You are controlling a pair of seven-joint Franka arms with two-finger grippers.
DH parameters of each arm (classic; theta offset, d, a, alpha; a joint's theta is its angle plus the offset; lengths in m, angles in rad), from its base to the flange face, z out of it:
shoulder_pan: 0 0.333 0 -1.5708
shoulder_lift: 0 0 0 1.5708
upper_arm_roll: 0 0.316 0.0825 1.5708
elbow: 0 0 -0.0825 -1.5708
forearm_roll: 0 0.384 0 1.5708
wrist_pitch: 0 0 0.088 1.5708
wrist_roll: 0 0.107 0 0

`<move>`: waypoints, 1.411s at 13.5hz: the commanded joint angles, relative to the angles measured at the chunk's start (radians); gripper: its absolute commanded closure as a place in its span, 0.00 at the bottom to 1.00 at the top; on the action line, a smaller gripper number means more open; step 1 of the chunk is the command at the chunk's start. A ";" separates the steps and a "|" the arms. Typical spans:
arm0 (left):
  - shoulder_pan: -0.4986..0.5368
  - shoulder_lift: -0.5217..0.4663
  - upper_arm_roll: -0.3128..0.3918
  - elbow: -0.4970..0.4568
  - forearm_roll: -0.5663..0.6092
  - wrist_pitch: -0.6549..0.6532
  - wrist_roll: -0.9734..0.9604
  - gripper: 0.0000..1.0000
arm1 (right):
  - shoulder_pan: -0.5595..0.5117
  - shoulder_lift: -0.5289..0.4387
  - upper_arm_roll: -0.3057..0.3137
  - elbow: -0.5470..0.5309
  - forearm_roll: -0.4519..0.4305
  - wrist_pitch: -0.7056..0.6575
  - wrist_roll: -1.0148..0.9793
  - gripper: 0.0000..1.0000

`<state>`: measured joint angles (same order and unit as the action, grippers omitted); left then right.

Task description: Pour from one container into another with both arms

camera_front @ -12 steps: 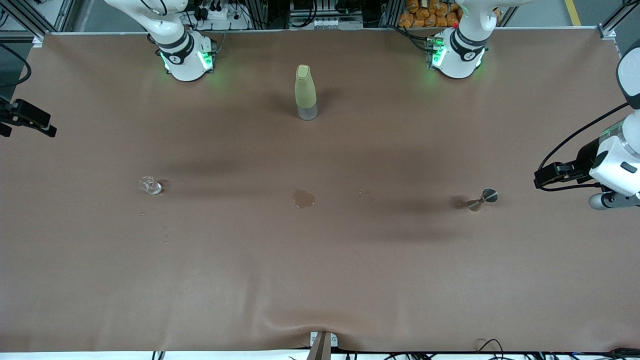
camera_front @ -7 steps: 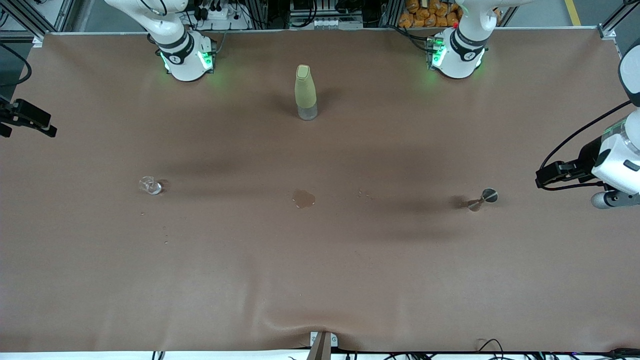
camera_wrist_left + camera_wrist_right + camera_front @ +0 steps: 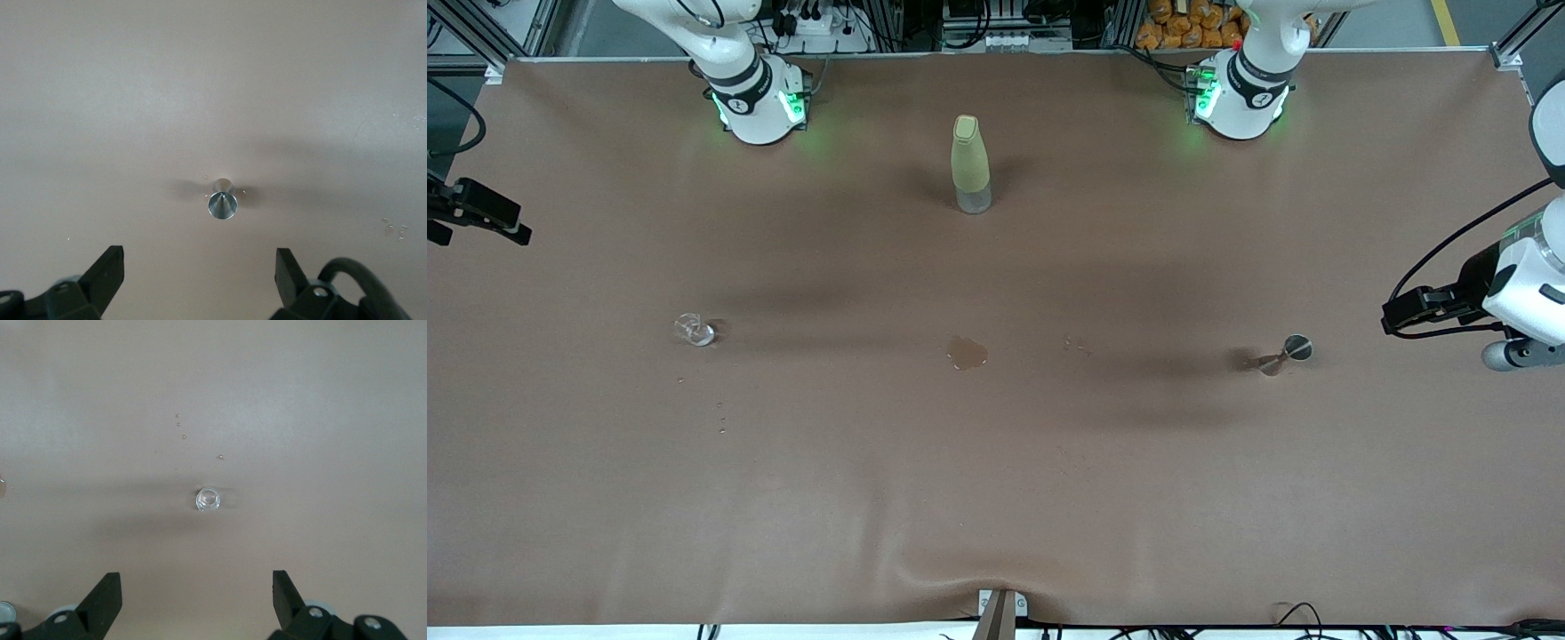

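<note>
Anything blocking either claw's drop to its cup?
Nothing visible. The right claw hangs open over bare table with the clear glass cup ahead of it. The left claw hangs open, the metal jigger cup ahead. The yellow-green bottle stands well away, nearer the bases.

A robotics lab: aluminium framing [image 3: 516, 31] (cables too) edging a brown-covered table [image 3: 996, 462].

We see a brown table [image 3: 996, 489] carrying a yellow-green bottle [image 3: 970, 164], a clear glass cup [image 3: 693, 330], a metal cup [image 3: 1286, 353] and a small puddle [image 3: 967, 353].
</note>
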<state>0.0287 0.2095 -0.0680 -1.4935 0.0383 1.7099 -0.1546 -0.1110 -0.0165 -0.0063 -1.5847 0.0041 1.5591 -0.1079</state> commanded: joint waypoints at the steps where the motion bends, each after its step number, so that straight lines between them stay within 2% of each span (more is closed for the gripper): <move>1: 0.002 -0.018 -0.001 -0.004 0.017 -0.013 0.004 0.00 | -0.015 0.000 0.008 0.006 0.001 0.006 -0.013 0.00; 19: 0.000 -0.016 -0.003 -0.008 0.015 -0.013 0.006 0.00 | -0.029 0.013 0.008 -0.032 0.016 0.002 -0.069 0.00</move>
<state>0.0283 0.2095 -0.0682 -1.4937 0.0383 1.7082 -0.1546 -0.1179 0.0053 -0.0094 -1.6058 0.0042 1.5583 -0.1528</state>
